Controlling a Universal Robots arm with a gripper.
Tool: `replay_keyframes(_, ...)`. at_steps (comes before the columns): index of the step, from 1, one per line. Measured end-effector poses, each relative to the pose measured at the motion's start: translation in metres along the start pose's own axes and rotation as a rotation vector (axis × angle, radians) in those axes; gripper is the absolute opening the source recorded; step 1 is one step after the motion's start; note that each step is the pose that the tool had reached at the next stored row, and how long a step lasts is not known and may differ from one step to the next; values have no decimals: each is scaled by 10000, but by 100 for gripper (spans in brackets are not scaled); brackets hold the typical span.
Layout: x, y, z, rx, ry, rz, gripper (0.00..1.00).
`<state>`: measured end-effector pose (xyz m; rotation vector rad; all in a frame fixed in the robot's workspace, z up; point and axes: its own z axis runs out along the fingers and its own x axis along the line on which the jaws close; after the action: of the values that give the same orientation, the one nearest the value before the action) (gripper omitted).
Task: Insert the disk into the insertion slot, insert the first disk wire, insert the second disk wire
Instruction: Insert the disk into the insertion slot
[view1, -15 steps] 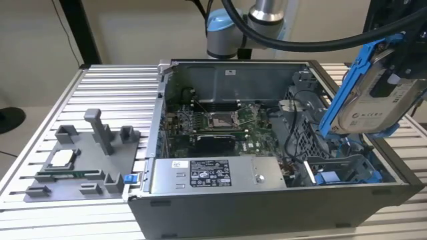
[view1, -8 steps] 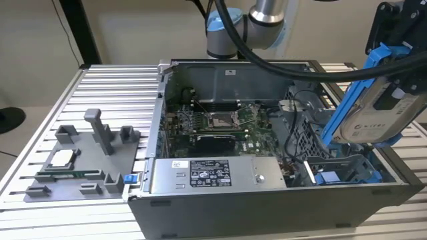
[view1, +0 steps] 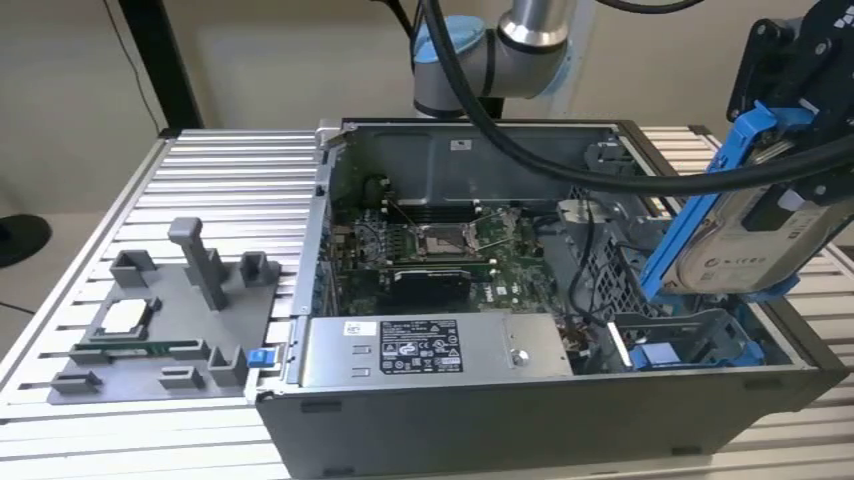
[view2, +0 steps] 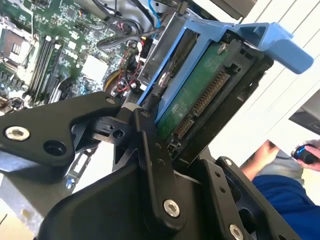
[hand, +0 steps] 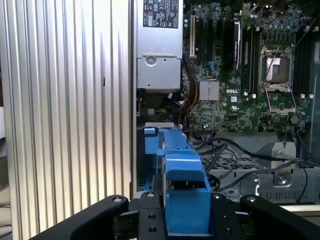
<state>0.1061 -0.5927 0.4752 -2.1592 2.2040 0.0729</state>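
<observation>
The tool (hand: 186, 220) (pointing nearly straight down, held high) clamps the disk (view1: 731, 240).

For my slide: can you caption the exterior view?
Black gripper holds the tilted silver-grey hard drive in its bright blue plastic frame above the blue-railed insertion slot of the open grey computer case.

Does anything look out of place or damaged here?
Nothing looks damaged or spilled. The disk is not seated: the claw holds it tilted above the insertion slot, at the exterior view's right.
</observation>
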Motion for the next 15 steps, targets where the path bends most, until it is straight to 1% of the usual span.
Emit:
replay_keyframes(4,1,0,10,0,-2,-1,0)
replay_keyframes(15,8,0,114,0,-1,-1,0)
